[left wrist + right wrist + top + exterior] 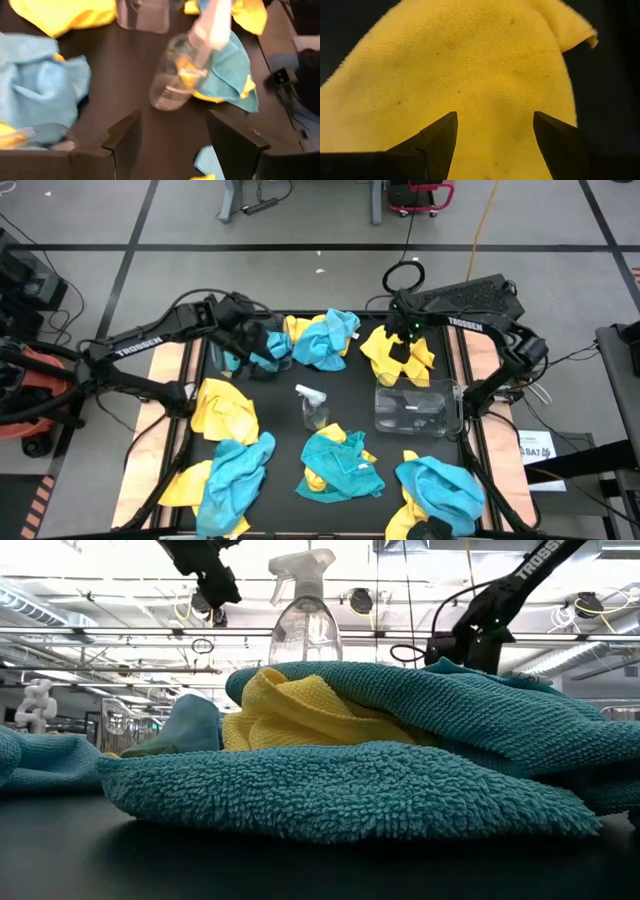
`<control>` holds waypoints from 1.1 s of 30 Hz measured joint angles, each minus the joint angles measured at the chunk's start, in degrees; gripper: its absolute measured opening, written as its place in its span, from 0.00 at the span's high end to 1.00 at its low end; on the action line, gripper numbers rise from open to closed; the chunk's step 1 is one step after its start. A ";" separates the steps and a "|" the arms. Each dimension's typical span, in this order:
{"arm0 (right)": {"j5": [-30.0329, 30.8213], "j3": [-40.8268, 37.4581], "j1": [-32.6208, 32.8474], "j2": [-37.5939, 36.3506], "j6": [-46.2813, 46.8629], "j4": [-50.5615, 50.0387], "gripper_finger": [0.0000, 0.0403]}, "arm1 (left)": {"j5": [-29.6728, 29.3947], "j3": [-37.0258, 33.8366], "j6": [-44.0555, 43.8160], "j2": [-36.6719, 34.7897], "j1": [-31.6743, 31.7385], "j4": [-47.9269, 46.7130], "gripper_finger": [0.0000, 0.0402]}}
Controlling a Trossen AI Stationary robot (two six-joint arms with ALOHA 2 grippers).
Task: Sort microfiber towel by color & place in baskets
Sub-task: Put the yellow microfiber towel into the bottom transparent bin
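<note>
Turquoise and yellow microfiber towels lie scattered over the black table. My right gripper (pixel 405 345) hangs open, pointing down, right over a crumpled yellow towel (pixel 470 65) at the far right (pixel 385 358). An empty clear basket (pixel 380 420) stands just nearer than that towel. My left gripper (pixel 172 117) is open and empty, raised above the far left (pixel 262 338), over a turquoise towel (pixel 268 352). A clear spray bottle (pixel 313 408) stands at the table's middle. My right gripper's open fingers (pixel 440 135) stand from above over the middle of the yellow towel, which lies flat on the table. I cannot tell whether they touch it.
More towels lie around: turquoise over yellow at the far middle (pixel 325 338), yellow at the left (pixel 225 408), turquoise at the near left (pixel 235 470), near middle (pixel 340 465) and near right (pixel 440 485). The low view is mostly filled by a near turquoise towel (pixel 350 790).
</note>
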 joint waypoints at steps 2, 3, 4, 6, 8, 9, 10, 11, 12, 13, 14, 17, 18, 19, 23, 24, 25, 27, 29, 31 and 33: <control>-0.01 -0.55 0.11 0.53 0.76 0.59 0.37 | -0.02 0.00 -0.02 0.00 -1.07 -1.35 0.44; -0.02 -0.89 0.22 0.93 1.22 1.25 0.37 | -0.05 0.00 -0.03 0.00 -1.61 -1.92 0.44; 0.04 -1.12 0.45 1.47 1.61 1.64 0.37 | -0.07 0.00 -0.03 0.00 -2.19 -2.52 0.44; 0.02 -1.50 1.02 2.72 1.97 2.17 0.37 | -0.09 0.00 -0.13 0.00 -3.42 -2.86 0.44; 0.01 -1.55 1.79 4.46 2.38 2.39 0.37 | -0.21 -0.02 -1.01 0.00 -4.59 -2.80 0.44; 0.02 -1.55 2.15 5.46 2.56 2.70 0.37 | -0.49 -0.02 -1.25 0.00 -5.10 -2.71 0.44; 0.10 -1.55 2.51 6.43 2.66 2.93 0.37 | -1.22 -0.02 -1.43 0.00 -5.63 -2.69 0.44; 0.33 -1.53 2.93 7.30 2.66 3.05 0.37 | -1.89 -0.02 -1.49 0.00 -6.18 -2.69 0.44; 0.66 -1.31 3.32 8.01 2.62 3.11 0.37 | -2.57 -0.02 -1.50 0.00 -6.70 -2.71 0.44; 0.82 -1.26 3.63 8.75 2.47 3.08 0.37 | -3.22 -0.02 -1.50 0.00 -7.22 -2.71 0.44; 0.98 -1.25 3.89 9.36 2.34 2.96 0.38 | -3.91 -0.02 -1.53 0.02 -7.72 -2.71 0.44; 1.45 -1.13 4.87 10.21 1.37 2.56 0.43 | -5.13 -0.02 -1.52 0.02 -8.98 -2.73 0.44; 1.77 -1.13 5.22 10.22 1.17 2.46 0.47 | -5.20 -0.02 -1.54 0.02 -9.20 -2.73 0.44; 2.13 -1.19 5.60 10.00 1.07 2.32 0.51 | -5.37 -0.02 -1.53 0.02 -9.39 -2.73 0.44; 2.63 -1.41 6.69 8.11 0.11 1.21 0.77 | -8.13 -0.04 -1.48 0.02 -10.12 -2.72 0.44; 2.68 -1.56 6.97 7.55 -0.26 0.99 0.84 | -8.55 -0.07 -1.46 0.02 -10.24 -2.70 0.44; 2.82 -1.62 7.22 7.05 -0.58 0.80 0.91 | -8.98 -0.07 -1.46 0.02 -10.33 -2.59 0.44; 3.09 -1.70 7.87 5.98 -1.30 0.20 0.97 | -9.40 -0.07 -1.32 0.02 -10.35 -2.51 0.44; 3.37 -1.70 8.49 4.77 -1.41 0.01 0.96 | -9.49 -0.07 -1.29 0.02 -10.35 -2.39 0.44; 3.68 -1.65 9.21 3.46 -1.43 -0.16 0.97 | -9.51 -0.07 -1.33 0.04 -10.35 -2.34 0.44; 5.58 -1.36 10.22 1.82 -1.43 -0.83 0.98 | -9.51 -0.07 -1.33 0.04 -10.35 -2.34 0.44</control>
